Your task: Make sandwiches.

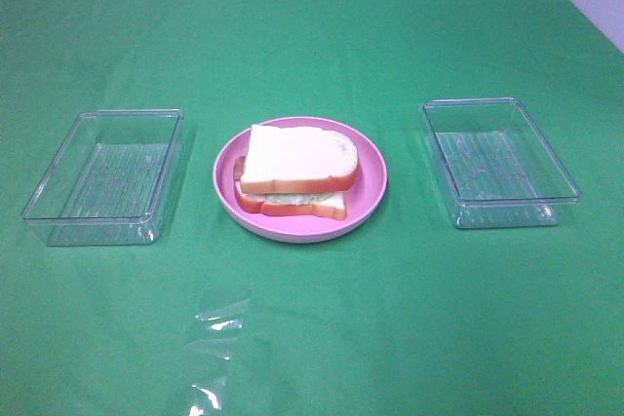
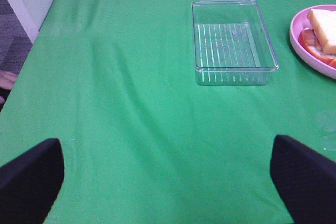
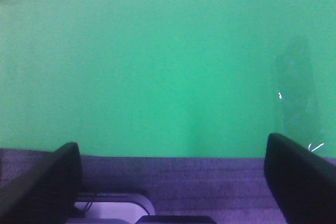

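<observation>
Both pincers wide, sandwich on plate

Left pincer (image 2: 168, 182) and right pincer (image 3: 170, 182) both spread apart, empty, over the green table (image 1: 312, 338). Sandwich (image 1: 297, 168) sits stacked on the pink plate (image 1: 375, 187), between two clear trays (image 1: 107, 177) (image 1: 497, 163)

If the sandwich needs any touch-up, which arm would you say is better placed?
Probably the left. Its open gripper faces the left tray and the sandwich on the plate, whereas the right gripper hangs over the table edge, farther back.
</observation>
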You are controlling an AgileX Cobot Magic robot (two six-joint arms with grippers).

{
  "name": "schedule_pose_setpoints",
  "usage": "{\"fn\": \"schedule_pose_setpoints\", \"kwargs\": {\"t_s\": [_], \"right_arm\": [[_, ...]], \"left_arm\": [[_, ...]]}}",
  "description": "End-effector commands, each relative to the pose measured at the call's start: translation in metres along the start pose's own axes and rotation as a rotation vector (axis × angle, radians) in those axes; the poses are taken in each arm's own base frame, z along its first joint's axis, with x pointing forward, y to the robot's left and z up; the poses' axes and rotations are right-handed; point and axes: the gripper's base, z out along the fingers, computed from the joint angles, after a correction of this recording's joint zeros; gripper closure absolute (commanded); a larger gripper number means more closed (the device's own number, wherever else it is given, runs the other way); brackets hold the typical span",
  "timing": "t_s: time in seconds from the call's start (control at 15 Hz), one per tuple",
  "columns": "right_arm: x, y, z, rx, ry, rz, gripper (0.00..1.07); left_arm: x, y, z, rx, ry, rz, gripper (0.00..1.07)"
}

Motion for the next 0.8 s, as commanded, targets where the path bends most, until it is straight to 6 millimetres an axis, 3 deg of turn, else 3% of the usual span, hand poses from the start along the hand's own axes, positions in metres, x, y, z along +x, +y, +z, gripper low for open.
{"fn": "schedule_pose_setpoints", "kwargs": {"t_s": [0.07, 0.4, 0.8], "right_arm": [[0.031, -0.002, -0.009, 0.011, -0.151, -0.030, 0.18], [0.082, -0.006, -0.006, 0.036, -0.423, -0.037, 0.18], [0.078, -0.005, 0.002, 0.020, -0.437, -0.057, 0.18]], "left_arm": [[0.001, 0.000, -0.002, 0.000, -0.032, 0.000, 0.06], [0.000, 0.000, -0.001, 0.000, -0.029, 0.000, 0.06], [0.000, 0.000, -0.001, -0.005, -0.026, 0.003, 0.06]]}}
